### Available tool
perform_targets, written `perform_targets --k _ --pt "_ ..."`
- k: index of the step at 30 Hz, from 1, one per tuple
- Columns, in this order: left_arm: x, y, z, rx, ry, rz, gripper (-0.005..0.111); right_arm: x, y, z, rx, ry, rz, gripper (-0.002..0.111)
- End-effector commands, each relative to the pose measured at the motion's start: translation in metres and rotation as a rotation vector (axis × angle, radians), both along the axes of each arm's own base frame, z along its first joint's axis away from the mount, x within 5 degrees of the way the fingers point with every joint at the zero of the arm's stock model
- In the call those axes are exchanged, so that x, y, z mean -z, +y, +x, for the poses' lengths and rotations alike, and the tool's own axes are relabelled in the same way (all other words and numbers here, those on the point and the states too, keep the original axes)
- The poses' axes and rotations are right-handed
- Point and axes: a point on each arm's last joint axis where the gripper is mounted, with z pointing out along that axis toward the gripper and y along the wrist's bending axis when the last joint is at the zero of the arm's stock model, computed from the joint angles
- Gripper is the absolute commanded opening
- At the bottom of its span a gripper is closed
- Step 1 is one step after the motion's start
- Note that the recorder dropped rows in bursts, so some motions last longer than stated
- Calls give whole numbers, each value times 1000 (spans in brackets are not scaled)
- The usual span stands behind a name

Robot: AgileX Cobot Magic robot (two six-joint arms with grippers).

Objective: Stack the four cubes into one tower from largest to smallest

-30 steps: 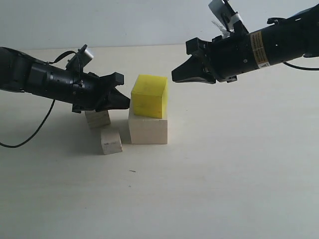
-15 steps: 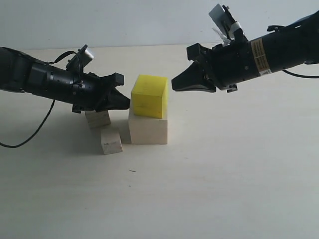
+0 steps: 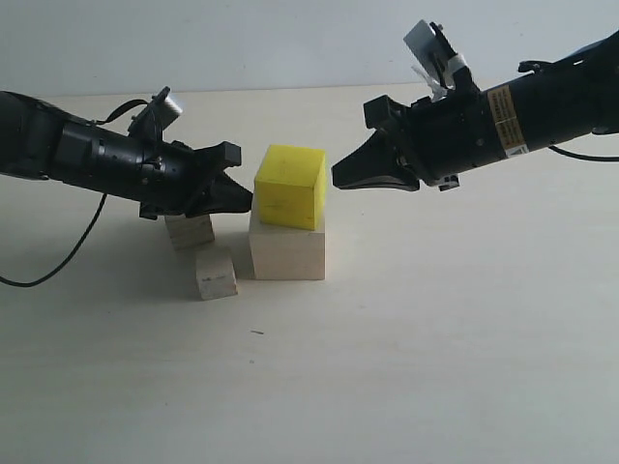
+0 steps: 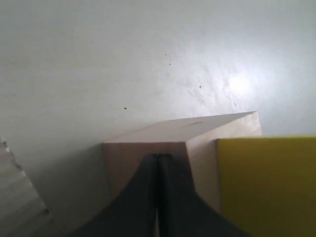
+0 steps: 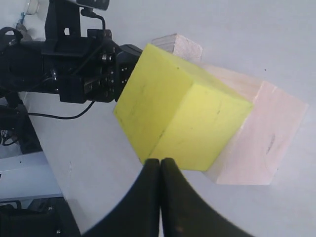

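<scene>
- Plainly, in the exterior view: shows the large pale wood cube (image 3: pixel 287 253) resting on the table (image 3: pixel 435 367), with the bright yellow medium cube (image 3: pixel 290 186) set on top of it.
- Places the layered-grain plywood cube (image 3: pixel 191 232) on the table to the left of that pair, partly hidden under the left arm, and the smallest pale wood cube (image 3: pixel 216 274) just in front of it, near the base cube but apart from it.
- Shows the left gripper (image 3: pixel 242 198) hanging above the table with jaws pressed together and nothing between them, tip level with the yellow cube's left face and just beside it; cannot tell whether touching.
- Shows the right gripper (image 3: pixel 340 179) likewise closed and empty, tip pointing at the yellow cube's right face with a narrow gap between.
- Next, in the left wrist view: catches the dark fingers (image 4: pixel 170 207) meeting in one seam, aimed at a corner edge of the large cube (image 4: pixel 148 153), with the yellow cube (image 4: pixel 266 182) alongside and a ridged edge of the plywood cube (image 4: pixel 19 197) at the border.
- Lastly, in the right wrist view: shows both fingers (image 5: pixel 148 197) closed into a point right at an edge of the yellow cube (image 5: pixel 182 118), holding nothing.
- Shows the yellow cube turned a little against the base (image 5: pixel 256 138), the plywood cube (image 5: pixel 178 47) peeking out behind, and the left gripper's black body beyond.
</scene>
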Motion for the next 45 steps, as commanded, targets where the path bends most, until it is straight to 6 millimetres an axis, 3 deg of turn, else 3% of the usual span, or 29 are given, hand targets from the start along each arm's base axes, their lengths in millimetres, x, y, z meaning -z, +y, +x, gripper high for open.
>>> perform_targets --k 1,28,38,45 --pt "-4 -2 1 -4 -15 1 0 -1 0 -1 -4 -12 2 0" --pt "-4 -1 1 -9 -17 6 0 -1 14 -6 -42 -48 -23 0" --pt "-4 -1 1 -7 -16 5 0 -20 17 11 -23 -125 -10 0" --pt "-4 -1 1 -5 -17 8 0 -14 17 12 -19 -109 -16 0"
